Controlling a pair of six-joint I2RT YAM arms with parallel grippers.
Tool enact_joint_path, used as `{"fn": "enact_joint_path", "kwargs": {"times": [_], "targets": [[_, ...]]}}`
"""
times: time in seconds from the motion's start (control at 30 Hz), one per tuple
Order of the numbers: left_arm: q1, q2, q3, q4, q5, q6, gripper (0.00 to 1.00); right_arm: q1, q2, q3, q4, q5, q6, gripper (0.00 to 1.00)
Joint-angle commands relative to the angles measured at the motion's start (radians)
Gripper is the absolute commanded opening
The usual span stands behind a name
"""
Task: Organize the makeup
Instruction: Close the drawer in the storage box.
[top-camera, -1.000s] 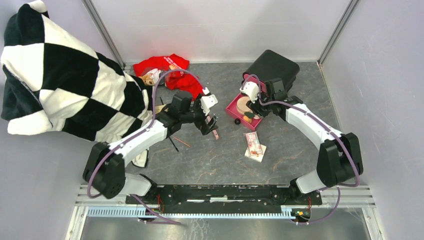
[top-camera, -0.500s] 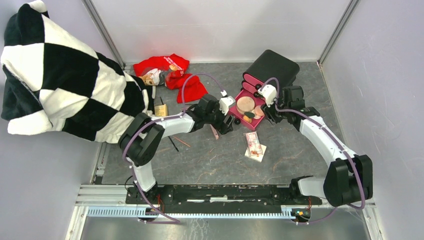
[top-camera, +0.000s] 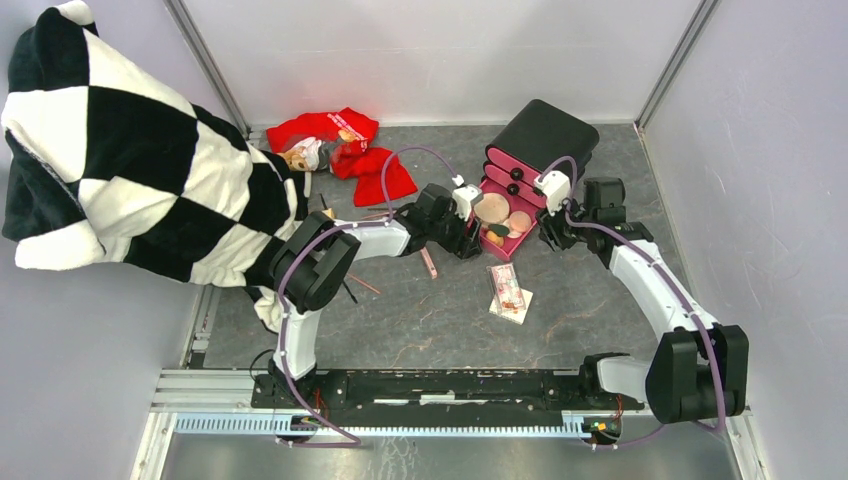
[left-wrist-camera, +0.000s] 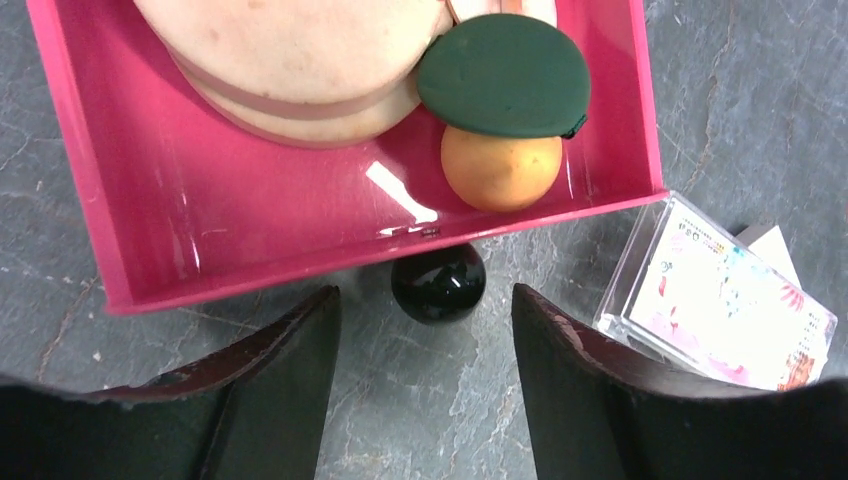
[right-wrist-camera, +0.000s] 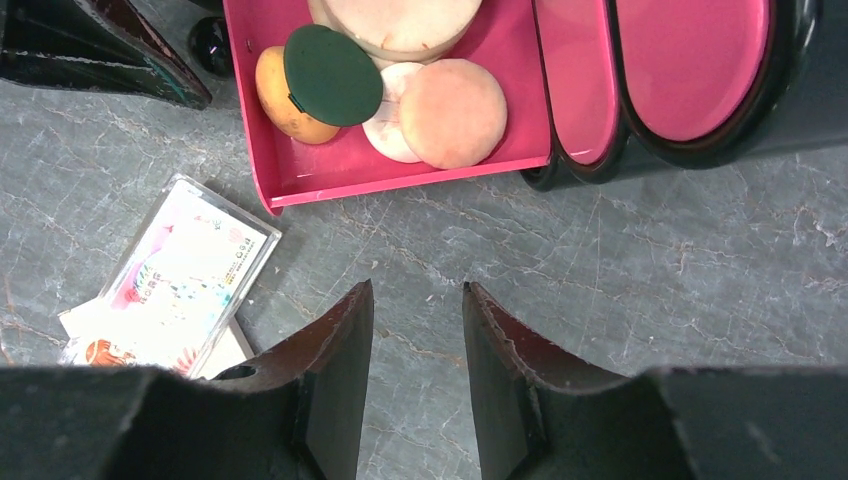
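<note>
Now your left claw (left-wrist-camera: 422, 290) is gaping at the black drawer knob (left-wrist-camera: 438, 283). Your right claw (right-wrist-camera: 417, 285) is hovering open, empty.

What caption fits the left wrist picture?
Open left gripper before the black knob of a pink drawer holding a peach puff, green disc and orange ball.

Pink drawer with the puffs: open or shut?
Open. The pink drawer is pulled out of the black box, with the puffs exposed. The left tool sits open by its knob.
</note>
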Motion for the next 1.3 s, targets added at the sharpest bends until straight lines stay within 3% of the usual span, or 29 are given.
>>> {"fn": "enact_joint_path", "kwargs": {"times": [0.0, 0.3, 0.5, 0.93, 1.27], "targets": [[-0.003, 0.037, 0.052, 0.055, 0.054, -0.085, 0.67, -0.023, -0.027, -0.009, 0.036, -0.042, 0.008, 0.44], [-0.001, 0.079, 0.135, 0.014, 0.106, -0.11, 0.42, -0.067, -0.047, -0.025, 0.039, -0.07, 0.005, 0.44], [-0.001, 0.089, 0.21, -0.053, 0.122, -0.126, 0.32, -0.081, -0.049, -0.025, 0.032, -0.089, 0.001, 0.44], [0.005, 0.175, 0.427, -0.147, 0.123, -0.148, 0.31, -0.095, -0.052, -0.023, 0.026, -0.104, -0.006, 0.44], [0.009, 0.206, 0.462, -0.148, 0.135, -0.221, 0.29, -0.101, -0.053, -0.025, 0.04, -0.083, 0.009, 0.44]]}}
